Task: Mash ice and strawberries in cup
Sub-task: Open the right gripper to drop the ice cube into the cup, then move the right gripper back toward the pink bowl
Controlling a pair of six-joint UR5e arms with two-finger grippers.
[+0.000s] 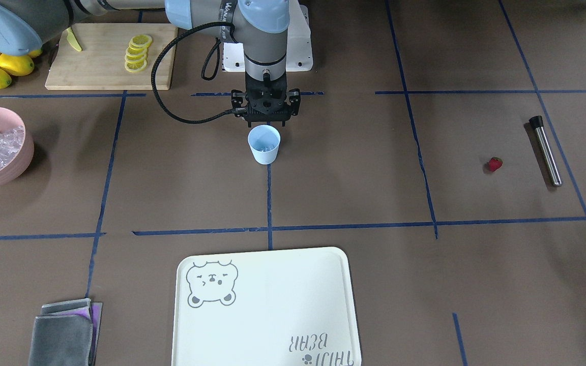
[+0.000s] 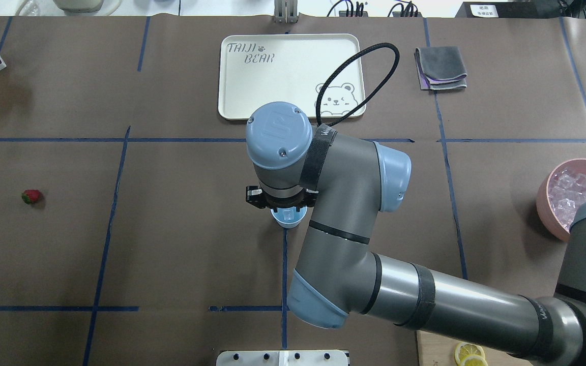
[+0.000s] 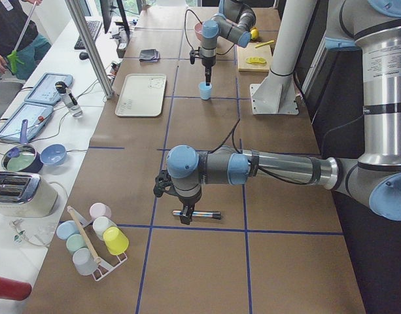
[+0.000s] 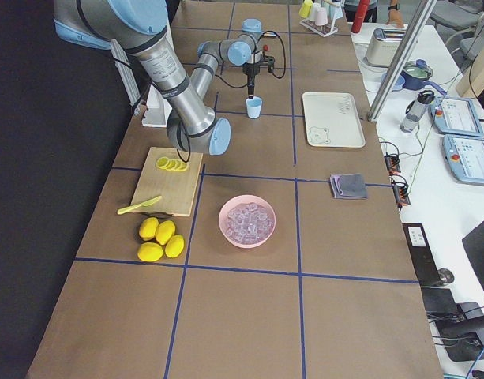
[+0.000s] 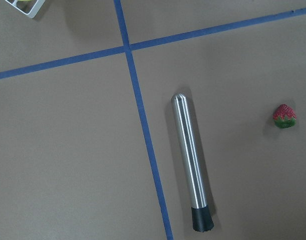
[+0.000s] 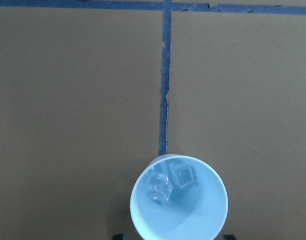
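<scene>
Inspecting the station, we find the small light blue tapered plastic cup (image 1: 264, 155) standing upright near the middle of the brown paper-covered worktop (image 1: 354, 173), with its mouth up, narrow end down and long axis vertical. Two small clear glassy ice cubes (image 6: 159, 187) lie side by side at its bottom. Further ice fills the large pink bowl (image 1: 27, 152), well apart toward the robot's right. The right tool (image 1: 265, 122) hangs directly over the cup mouth, pointing straight down. Its wrist view shows two dark fingertips (image 6: 119, 236) set wider than the rim with nothing between them, so we record it as spread and empty. We judge this posture suited to dropping ice into the cup. The small red strawberry (image 1: 495, 164) is not yet in the cup. It lies on its side far toward the robot's left, and its green leafy top appears to face the robot. Near it, but apart, the long stainless-steel muddler (image 5: 191, 170) lies flat. Its long axis runs roughly from the robot's side to the operators' side, with the black cap toward the robot. The left tool (image 3: 183, 216) hovers above the muddler, which we judge to be a stance for picking it up. This tool is spread.
</scene>
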